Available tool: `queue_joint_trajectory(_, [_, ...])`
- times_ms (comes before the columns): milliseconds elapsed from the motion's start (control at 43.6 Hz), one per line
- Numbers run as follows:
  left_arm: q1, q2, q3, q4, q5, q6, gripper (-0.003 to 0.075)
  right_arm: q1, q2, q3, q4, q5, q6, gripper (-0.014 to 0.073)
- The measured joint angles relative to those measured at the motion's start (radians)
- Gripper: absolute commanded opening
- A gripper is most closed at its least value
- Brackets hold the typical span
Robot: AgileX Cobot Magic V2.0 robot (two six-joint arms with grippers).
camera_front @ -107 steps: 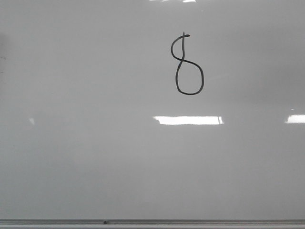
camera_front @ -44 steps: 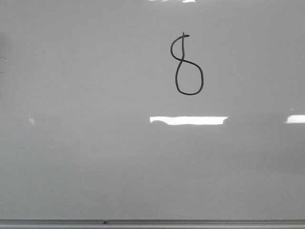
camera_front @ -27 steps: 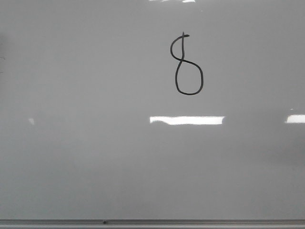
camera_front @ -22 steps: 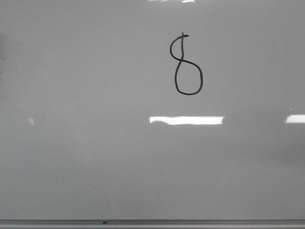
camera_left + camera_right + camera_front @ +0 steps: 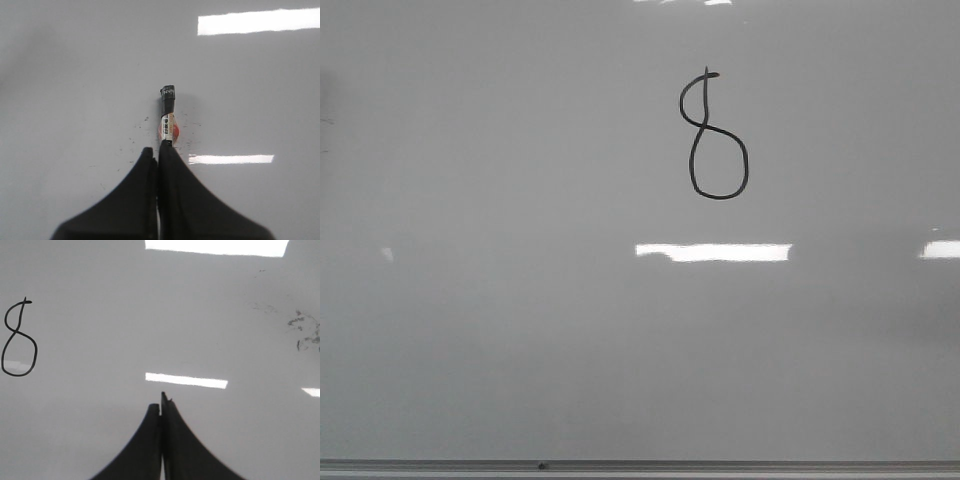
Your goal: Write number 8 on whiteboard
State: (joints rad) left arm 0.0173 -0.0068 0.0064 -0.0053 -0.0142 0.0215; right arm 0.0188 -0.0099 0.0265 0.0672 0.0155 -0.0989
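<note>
Filling the front view, the whiteboard [image 5: 520, 330] carries the finished number 8 [image 5: 718, 137] upper right of centre. Writing looks done; next likely withdrawal. Left claw [image 5: 159, 150] empty, facing a marker [image 5: 168, 116] on the board, off the figure. Right claw [image 5: 161, 405] pressed together, empty.

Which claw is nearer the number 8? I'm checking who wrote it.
Right, apparently. The number 8 shows beside the right claw; the left claw, facing the marker, sees none.

One number 8 [image 5: 717, 137], one whiteboard [image 5: 520, 330], one marker [image 5: 168, 117], two grippers.
</note>
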Motion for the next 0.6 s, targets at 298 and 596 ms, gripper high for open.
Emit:
queue_joint_trajectory(298, [0.000,0.000,0.000,0.000,0.000,0.000,-0.0021,0.000,0.000,0.000,-0.031,0.000,0.089,-0.0108])
queue_joint_trajectory(596, [0.000,0.000,0.000,0.000,0.000,0.000,-0.0021,-0.033,0.000,0.000,-0.078,0.000,0.158,-0.0108])
